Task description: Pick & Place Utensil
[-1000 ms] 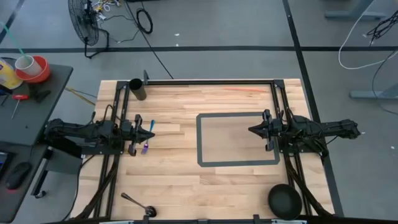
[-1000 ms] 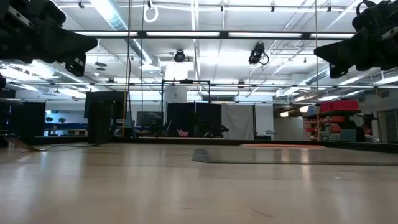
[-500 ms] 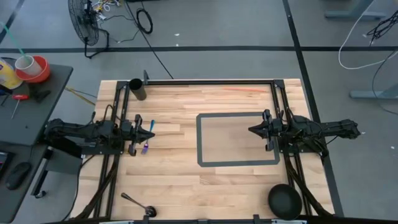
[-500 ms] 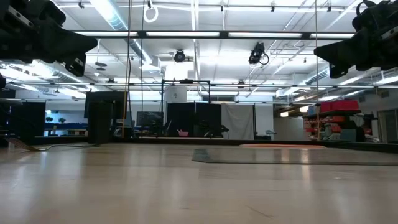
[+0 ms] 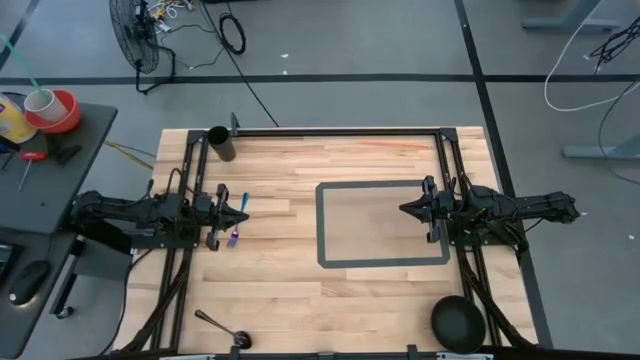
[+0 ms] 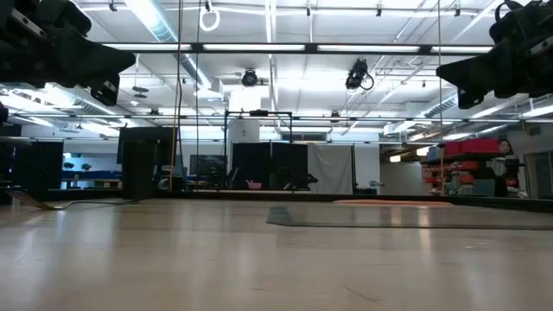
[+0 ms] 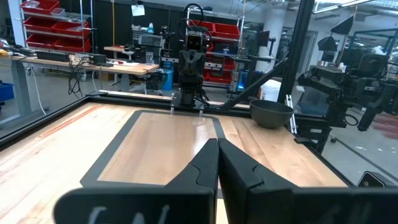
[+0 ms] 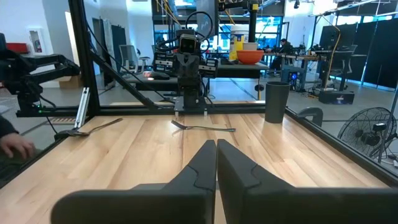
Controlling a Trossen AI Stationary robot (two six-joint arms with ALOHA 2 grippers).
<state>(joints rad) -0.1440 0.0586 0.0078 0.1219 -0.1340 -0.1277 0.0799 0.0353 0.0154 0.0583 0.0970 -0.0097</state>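
Facing each other across the wooden table (image 5: 290,270), both arms are held well above it, stretched out level, neither holding anything. Left gripper (image 5: 243,213) sits at 9 o'clock over the table, arm reaching in from the left edge, fingers pressed together into a point aimed at 3 o'clock; left wrist view confirms the two dark fingers (image 7: 205,165) meeting with no gap. Right gripper (image 5: 404,209) at 3 o'clock, over the right side of the grey taped rectangle (image 5: 322,225), fingers also pressed together, pointing to 9 o'clock; right wrist view shows the same closed tips (image 8: 205,163).

Utensil with blue-purple handle (image 5: 240,215) lies flat on the wood right under/beside the left gripper tip, roughly 9 o'clock; in the right wrist view it reads as a fork (image 8: 202,128) in front of the far arm. Not touching the gripper, which is well above it.

Second utensil, a metal spoon or ladle (image 5: 222,327), lies at 7 o'clock near the front edge. Black bowl (image 5: 458,322) at 5 o'clock corner. Dark cup (image 5: 220,143) upright at 11 o'clock corner.

Low view: both arms show only as dark shapes high at the two upper corners, above the tabletop.
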